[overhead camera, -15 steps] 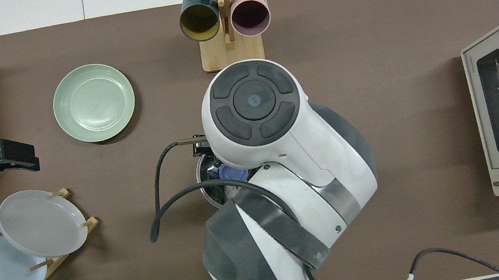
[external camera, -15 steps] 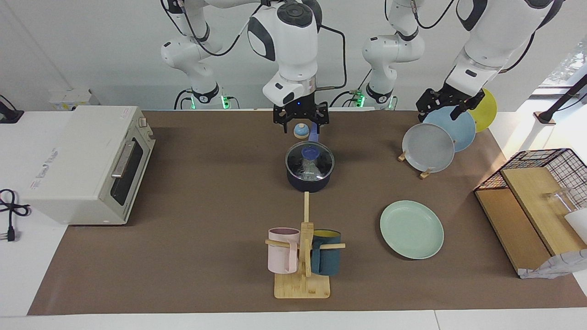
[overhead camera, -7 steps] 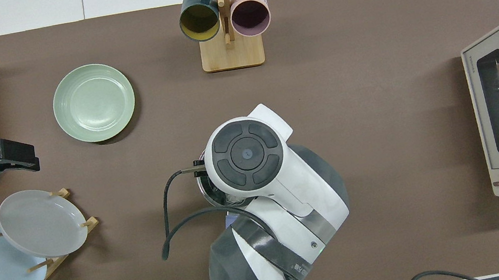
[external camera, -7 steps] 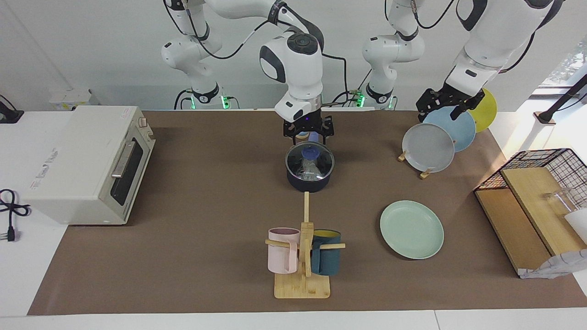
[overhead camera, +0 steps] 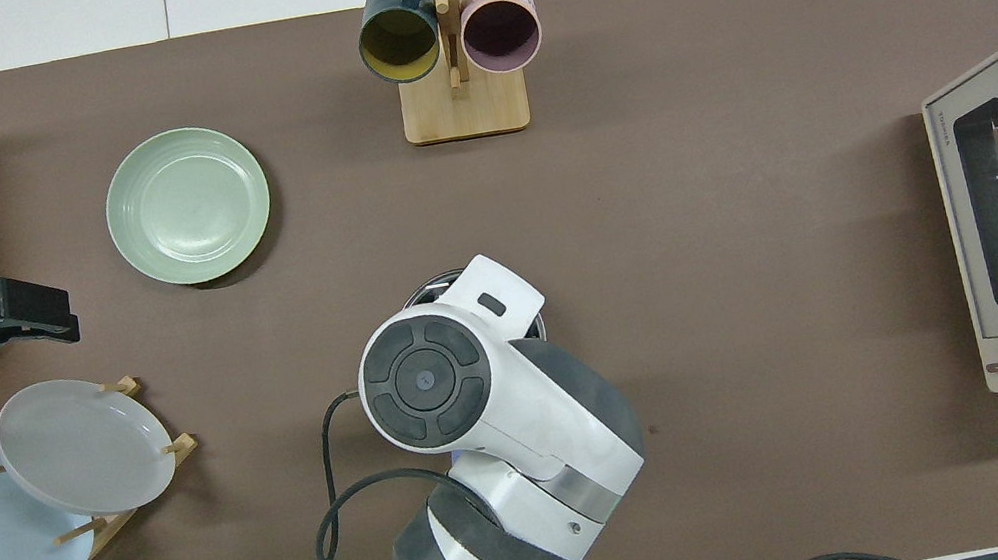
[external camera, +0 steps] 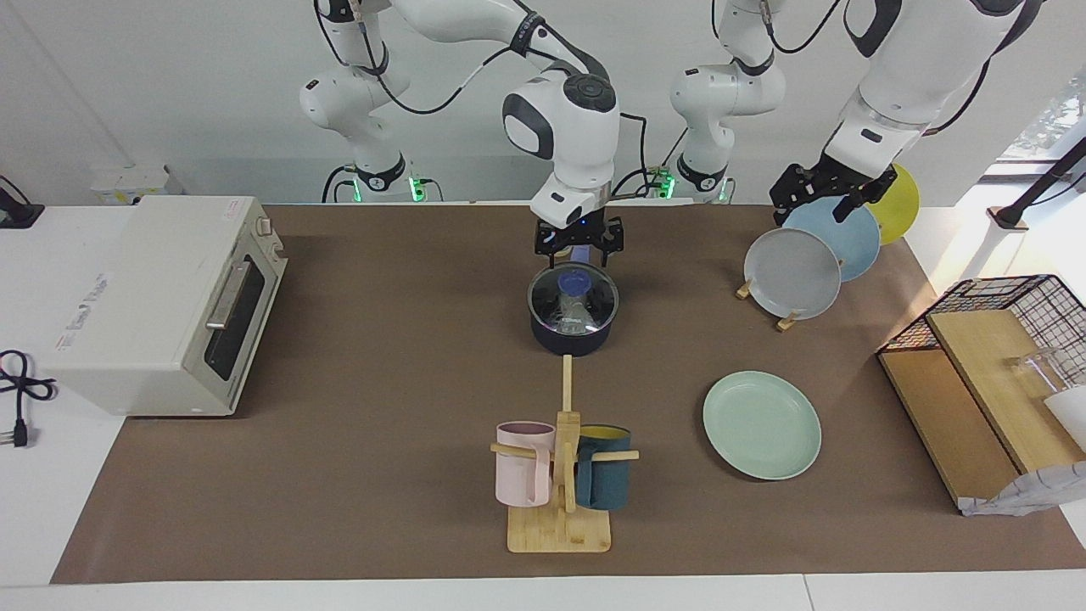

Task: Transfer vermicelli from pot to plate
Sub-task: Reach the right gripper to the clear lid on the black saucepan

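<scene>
The dark navy pot (external camera: 573,335) stands mid-table under a glass lid with a blue knob (external camera: 574,278). The whitish vermicelli (external camera: 570,317) shows through the lid. The pot's blue handle (external camera: 580,255) points toward the robots. My right gripper (external camera: 578,246) is low over that handle, open, with a finger on each side of it. In the overhead view my right arm hides all but the pot's rim (overhead camera: 431,283). The mint-green plate (external camera: 762,424) (overhead camera: 187,205) lies empty toward the left arm's end. My left gripper (external camera: 827,199) (overhead camera: 54,319) waits over the plate rack.
A plate rack (external camera: 793,273) holds grey, light blue and yellow plates. A mug tree (external camera: 562,475) with a pink and a teal mug stands farther from the robots than the pot. A toaster oven (external camera: 170,297) is at the right arm's end, a wire basket (external camera: 1018,322) at the left arm's.
My right gripper has come down and shifted toward the robots, from above the pot's lid to its handle. The left arm has not moved.
</scene>
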Controlling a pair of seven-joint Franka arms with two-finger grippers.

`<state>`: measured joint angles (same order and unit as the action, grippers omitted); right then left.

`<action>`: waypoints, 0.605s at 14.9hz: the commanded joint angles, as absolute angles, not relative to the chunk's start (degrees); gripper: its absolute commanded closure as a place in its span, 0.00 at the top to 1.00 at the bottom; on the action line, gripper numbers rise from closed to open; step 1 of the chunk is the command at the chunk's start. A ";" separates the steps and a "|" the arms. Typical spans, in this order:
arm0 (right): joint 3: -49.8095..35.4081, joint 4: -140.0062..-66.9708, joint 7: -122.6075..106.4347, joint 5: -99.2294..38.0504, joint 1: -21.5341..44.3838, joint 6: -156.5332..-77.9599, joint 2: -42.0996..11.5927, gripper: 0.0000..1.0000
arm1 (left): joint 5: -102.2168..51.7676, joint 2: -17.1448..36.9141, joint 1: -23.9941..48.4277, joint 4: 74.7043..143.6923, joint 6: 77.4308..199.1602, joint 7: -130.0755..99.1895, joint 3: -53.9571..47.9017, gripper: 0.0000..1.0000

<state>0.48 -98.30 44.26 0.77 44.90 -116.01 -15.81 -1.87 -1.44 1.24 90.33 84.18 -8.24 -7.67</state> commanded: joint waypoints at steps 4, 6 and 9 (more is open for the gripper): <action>0.53 -100.46 41.66 2.11 43.95 -119.97 -15.91 1.00 | -2.11 -2.02 1.67 90.26 83.58 -8.79 -7.12 1.00; 0.53 -100.63 41.57 2.11 43.68 -121.20 -16.00 0.99 | -2.11 -2.02 1.67 90.26 83.58 -8.79 -7.12 1.00; 0.53 -100.72 41.57 2.11 43.59 -121.29 -16.00 0.91 | -2.11 -2.02 1.67 90.26 83.58 -8.79 -7.12 1.00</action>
<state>0.85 -99.47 42.66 1.49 44.29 -119.83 -16.55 -1.87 -1.44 1.24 90.33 84.18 -8.24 -7.67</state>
